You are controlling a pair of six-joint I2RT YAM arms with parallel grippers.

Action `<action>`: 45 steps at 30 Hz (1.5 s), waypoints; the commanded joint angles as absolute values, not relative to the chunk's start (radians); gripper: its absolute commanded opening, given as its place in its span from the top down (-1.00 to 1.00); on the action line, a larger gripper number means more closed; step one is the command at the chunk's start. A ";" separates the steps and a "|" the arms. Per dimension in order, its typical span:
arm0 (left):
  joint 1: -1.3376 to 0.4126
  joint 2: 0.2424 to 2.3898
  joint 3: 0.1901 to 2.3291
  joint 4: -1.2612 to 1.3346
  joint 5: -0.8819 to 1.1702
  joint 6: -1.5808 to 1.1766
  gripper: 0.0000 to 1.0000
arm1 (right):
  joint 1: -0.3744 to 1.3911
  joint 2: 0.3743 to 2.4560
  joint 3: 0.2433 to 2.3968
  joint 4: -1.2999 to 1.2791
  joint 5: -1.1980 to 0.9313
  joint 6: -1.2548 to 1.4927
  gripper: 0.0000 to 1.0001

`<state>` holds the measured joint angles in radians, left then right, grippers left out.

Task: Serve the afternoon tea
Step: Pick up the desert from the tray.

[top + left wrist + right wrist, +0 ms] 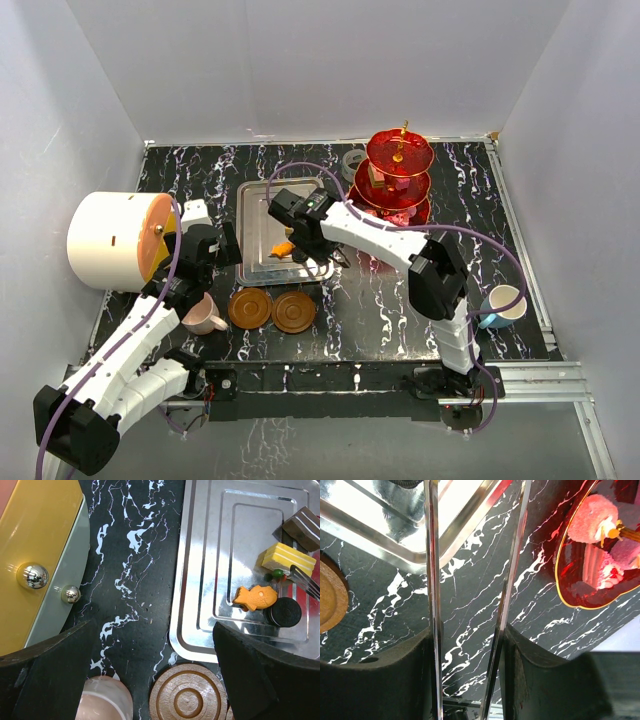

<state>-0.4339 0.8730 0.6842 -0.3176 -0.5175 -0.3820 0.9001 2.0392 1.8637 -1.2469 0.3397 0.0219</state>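
The right gripper (467,635), partly closed, grips silver tongs (431,580) whose tips sit beside the sweets (256,598) on the steel tray (200,580), near the red three-tier stand (398,180), while the left gripper (152,625) hangs wide open and empty above the pink cup (203,316) and the brown saucers (250,307).

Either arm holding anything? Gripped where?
Right gripper holds metal tongs, its fingers pressing the outer faces of both tong arms, back from the tips. Left gripper is open and empty.
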 commanded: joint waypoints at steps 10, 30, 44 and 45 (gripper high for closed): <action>-0.434 0.842 0.692 -0.306 -0.542 -0.368 -0.97 | 0.965 2.004 1.817 -1.176 0.446 -0.051 0.14; -0.433 0.850 0.689 -0.303 -0.538 -0.365 -0.97 | 0.965 2.082 1.777 -1.082 0.483 -0.110 0.17; -0.434 0.853 0.690 -0.304 -0.540 -0.364 -0.98 | 0.942 2.094 1.940 -1.103 0.362 -0.064 0.46; -0.434 0.853 0.691 -0.304 -0.540 -0.364 -0.97 | 0.938 2.091 1.951 -1.104 0.346 -0.061 0.48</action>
<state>-0.4339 0.8658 0.6842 -0.3141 -0.5175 -0.3737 0.9520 2.1201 1.8580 -1.1271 0.4168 -0.0776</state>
